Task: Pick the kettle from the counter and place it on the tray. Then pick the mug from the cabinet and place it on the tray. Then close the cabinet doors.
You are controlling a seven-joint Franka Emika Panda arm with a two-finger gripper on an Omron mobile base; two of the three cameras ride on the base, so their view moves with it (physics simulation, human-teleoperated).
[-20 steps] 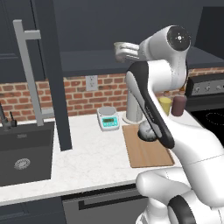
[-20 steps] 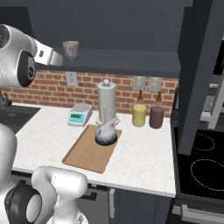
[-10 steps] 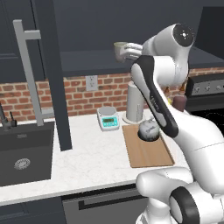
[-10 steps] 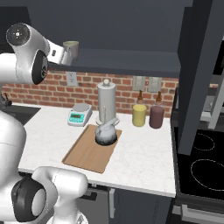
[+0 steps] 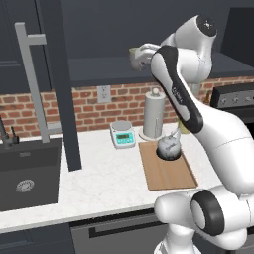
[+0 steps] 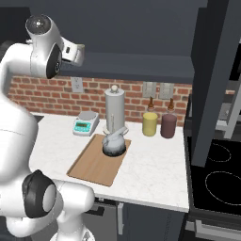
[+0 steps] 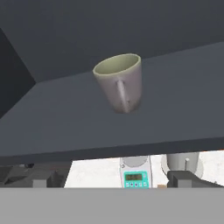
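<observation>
Looking through the left base view, we see the arm reach up to the upper middle of the frame, where the gripper (image 5: 139,55) sits right at the mug (image 5: 133,57) on the dark shelf of the cabinet (image 5: 99,69); from here we cannot tell whether anything touches the cup. Below, right of centre, the kettle (image 5: 169,146) stands on the far end of the tray (image 5: 166,173), which lies on the counter (image 5: 104,181). A small scale (image 5: 122,134) sits just left of the tray's far corner, a tall grey cylinder (image 5: 154,115) stands behind the kettle, and an open cabinet door (image 5: 62,84) with its grey bar handle (image 5: 33,82) fills the left. A dark sink (image 5: 27,173) is at lower left. In the right base view we find the kettle (image 6: 114,142) near the middle on the tray (image 6: 96,162), the cylinder (image 6: 114,109) behind it, the scale (image 6: 85,123) to the left, and a yellow canister (image 6: 150,124) and a maroon canister (image 6: 168,125) side by side to the right. The other door (image 6: 214,80) hangs open at the right edge. In the hand view the mug (image 7: 120,82) stands upright at upper centre on the shelf (image 7: 175,113), handle facing us, apart from the fingertips (image 7: 186,178), which sit far out at the lower corners, so the jaws are spread wide and hold nothing.
</observation>
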